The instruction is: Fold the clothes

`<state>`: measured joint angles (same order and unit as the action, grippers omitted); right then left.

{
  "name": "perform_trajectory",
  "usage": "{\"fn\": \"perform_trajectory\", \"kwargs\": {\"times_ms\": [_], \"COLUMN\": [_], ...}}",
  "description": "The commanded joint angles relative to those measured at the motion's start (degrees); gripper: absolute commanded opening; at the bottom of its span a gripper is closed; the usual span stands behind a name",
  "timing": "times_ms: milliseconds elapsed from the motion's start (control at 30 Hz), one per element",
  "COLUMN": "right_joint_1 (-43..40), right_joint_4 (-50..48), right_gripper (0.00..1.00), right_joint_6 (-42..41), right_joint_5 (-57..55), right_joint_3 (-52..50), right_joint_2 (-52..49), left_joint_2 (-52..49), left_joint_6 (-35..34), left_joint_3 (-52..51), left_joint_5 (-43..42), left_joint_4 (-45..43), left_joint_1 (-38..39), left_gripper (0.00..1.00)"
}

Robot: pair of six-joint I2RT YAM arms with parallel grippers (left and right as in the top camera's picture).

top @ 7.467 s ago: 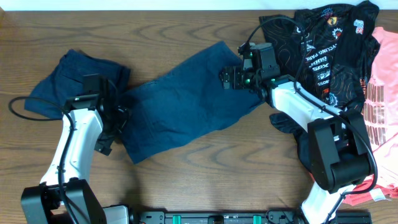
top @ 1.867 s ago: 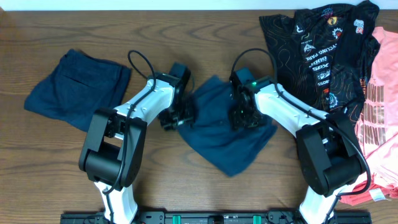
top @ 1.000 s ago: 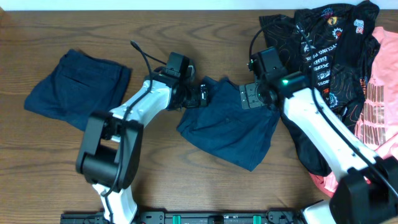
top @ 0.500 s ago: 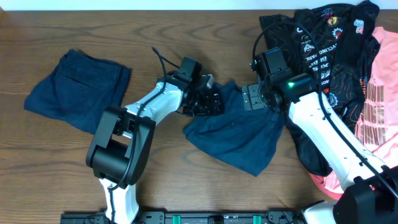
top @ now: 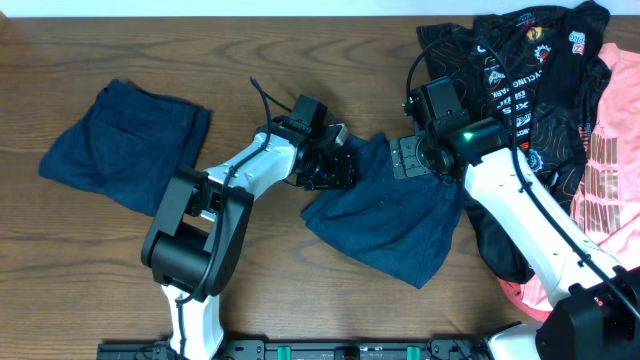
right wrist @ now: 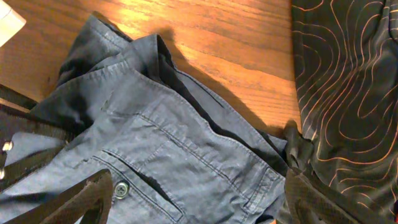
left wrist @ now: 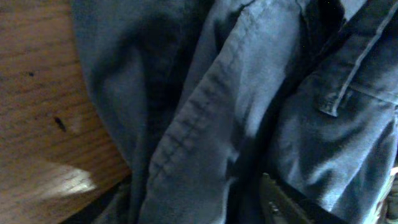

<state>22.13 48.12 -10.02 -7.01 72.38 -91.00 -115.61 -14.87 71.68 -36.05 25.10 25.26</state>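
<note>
A crumpled pair of navy shorts (top: pixel 385 220) lies at the table's middle. A second navy garment (top: pixel 125 140) lies flat and folded at the left. My left gripper (top: pixel 337 165) is at the shorts' upper left edge. In the left wrist view, navy fabric (left wrist: pixel 236 81) fills most of the frame and bunches between the fingers (left wrist: pixel 199 202), but the gripper is partly open. My right gripper (top: pixel 410 158) is over the shorts' upper right. In the right wrist view its fingers (right wrist: pixel 196 186) are spread wide above the buttoned back pocket (right wrist: pixel 155 168).
A black printed jersey (top: pixel 520 70) lies at the back right, touching the shorts' right edge; it also shows in the right wrist view (right wrist: pixel 354 81). Pink garments (top: pixel 610 150) lie at the far right. Bare wooden table (top: pixel 300 50) lies beyond.
The spread shorts were gathered into a smaller heap at the middle. Over the last second my left gripper moved right with the shorts' edge, and the heap shifted right and toward the front.
</note>
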Motion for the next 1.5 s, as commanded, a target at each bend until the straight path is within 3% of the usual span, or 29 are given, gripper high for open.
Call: {"fn": "perform_trajectory", "kwargs": {"times_ms": [0,167,333,600,800,867,1000,1100,1133,1267,1467], "right_joint_1": [-0.5,-0.5,-0.5,-0.5,-0.5,-0.5,-0.5,-0.5,-0.5,-0.5,-0.5], "right_joint_4": [0.2,0.8,0.8,1.2,1.2,1.2,1.4,1.8,2.0,2.8,3.5], "right_gripper": [0.87,0.87,0.88,0.88,0.87,0.87,0.87,0.87,0.87,0.87,0.87], "right_joint_6": [-0.2,-0.2,-0.2,-0.2,-0.2,-0.2,-0.2,-0.2,-0.2,-0.2,-0.2], "right_joint_5": [0.0,0.0,0.0,0.0,0.0,0.0,0.0,0.0,0.0,0.0,0.0], "right_joint_3": [0.8,0.8,0.8,0.8,0.8,0.8,0.8,0.8,0.8,0.8,0.8], "right_joint_2": [0.5,0.5,0.5,0.5,0.5,0.5,0.5,0.5,0.5,0.5,0.5], "left_joint_2": [-1.0,-1.0,-1.0,-1.0,-1.0,-1.0,-1.0,-1.0,-1.0,-0.6,4.6], "left_joint_6": [0.5,2.1,2.2,2.2,3.3,3.3,3.3,3.3,3.3,3.3,3.3], "left_joint_3": [-0.8,-0.8,-0.8,-0.9,-1.7,-2.4,-3.7,-3.7,-3.7,-3.1,1.6], "left_joint_5": [-0.4,-11.0,-15.7,-16.0,-14.6,-11.0,-2.3,2.4,3.3,8.6,23.5], "left_joint_4": [1.1,1.1,1.2,1.6,1.6,1.6,1.6,1.2,0.9,1.3,7.7], "left_joint_1": [0.0,-1.5,-3.7,-3.0,-1.1,0.1,3.2,5.1,5.5,4.9,-4.0], "left_gripper": [0.7,0.77,0.82,0.91,0.89,0.82,0.55,0.14,0.06,0.06,0.06]}}
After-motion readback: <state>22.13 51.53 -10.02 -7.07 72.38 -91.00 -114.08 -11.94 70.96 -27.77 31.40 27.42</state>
